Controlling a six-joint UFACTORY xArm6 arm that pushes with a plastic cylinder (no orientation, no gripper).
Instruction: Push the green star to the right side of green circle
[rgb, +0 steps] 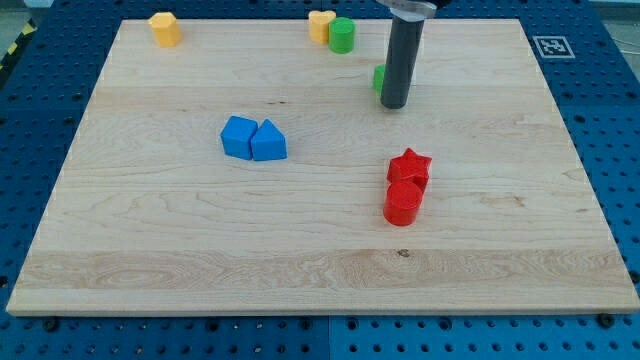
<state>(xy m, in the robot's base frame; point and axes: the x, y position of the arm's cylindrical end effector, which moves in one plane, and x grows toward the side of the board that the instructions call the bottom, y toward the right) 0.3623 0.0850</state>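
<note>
The green circle (342, 35) stands near the view's top edge, touching a yellow block (320, 24) on its left. The green star (379, 78) is mostly hidden behind my dark rod; only a green sliver shows at the rod's left edge. My tip (393, 104) rests on the board just in front of and right of that sliver, below and to the right of the green circle.
A yellow block (165, 29) sits at the top left. A blue cube (238, 136) and a blue triangular block (268, 141) touch at centre left. A red star (409, 167) touches a red cylinder (403, 203) at centre right. The wooden board (150, 250) lies on a blue pegboard.
</note>
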